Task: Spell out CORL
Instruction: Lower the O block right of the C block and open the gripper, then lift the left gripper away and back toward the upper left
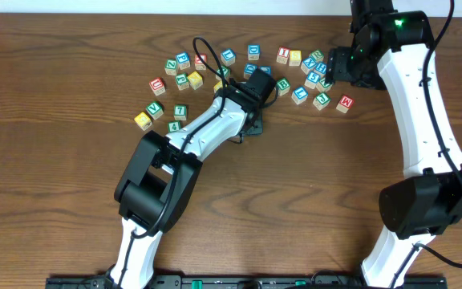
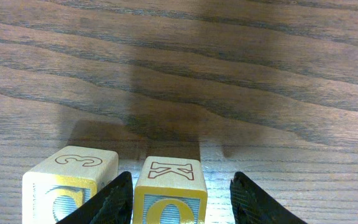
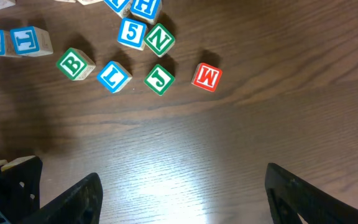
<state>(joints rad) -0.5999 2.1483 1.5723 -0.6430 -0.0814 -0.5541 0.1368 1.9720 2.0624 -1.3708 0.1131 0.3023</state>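
Observation:
A wooden block (image 2: 169, 186) with a yellow O on its near face and a dark-outlined K on top stands on the table between the jaws of my left gripper (image 2: 182, 190). The left jaw is against it and the right jaw stands apart. A second block (image 2: 67, 180) with a C on its near face and a 3 on top stands just left of it, outside the jaws. In the overhead view my left gripper (image 1: 251, 124) hides both blocks. My right gripper (image 3: 182, 180) is wide open and empty above bare wood, and it shows at the back right in the overhead view (image 1: 337, 64).
Several loose letter blocks lie across the back of the table (image 1: 183, 80). A red M block (image 3: 206, 77), a green J block (image 3: 159, 79) and a green B block (image 3: 74, 64) lie ahead of the right gripper. The M block also shows overhead (image 1: 344, 103).

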